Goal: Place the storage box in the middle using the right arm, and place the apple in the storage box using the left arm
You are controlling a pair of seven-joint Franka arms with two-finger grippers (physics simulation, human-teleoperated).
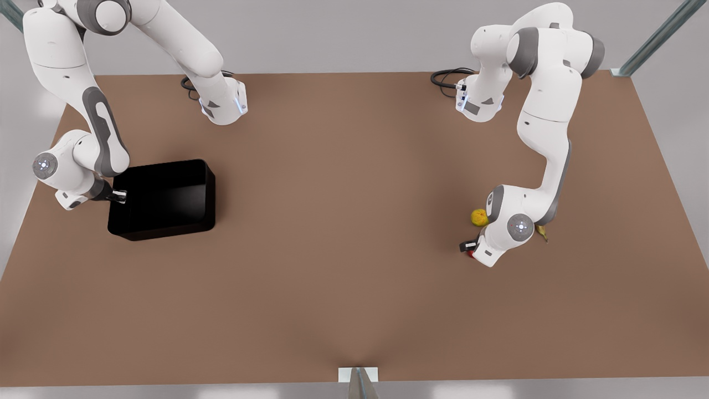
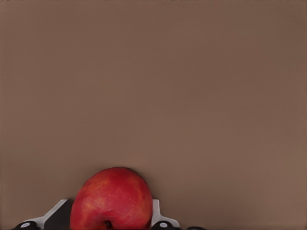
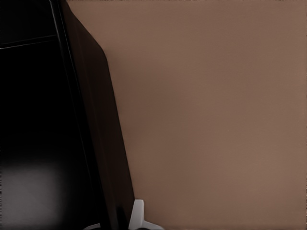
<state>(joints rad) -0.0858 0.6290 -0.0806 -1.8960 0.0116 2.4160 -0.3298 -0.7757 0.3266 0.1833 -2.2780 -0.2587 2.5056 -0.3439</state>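
Brown tabletop [image 1: 343,249] carries the storage box [image 1: 166,199] at the front view's left, well apart from the middle. The right gripper [image 1: 117,195] straddles the box wall, fingers narrowed on it. At the front view's right, the left gripper [image 1: 468,249] brackets the apple [image 2: 111,199], fingers [image 2: 157,213] close beside it; whether they grip cannot be judged. Box travel toward centre runs toward the apple.

The middle of the table [image 1: 343,221] lies open between the box [image 1: 163,199] and the fruit; an orange [image 1: 479,217] and banana [image 1: 541,231] crowd the apple [image 2: 112,200].
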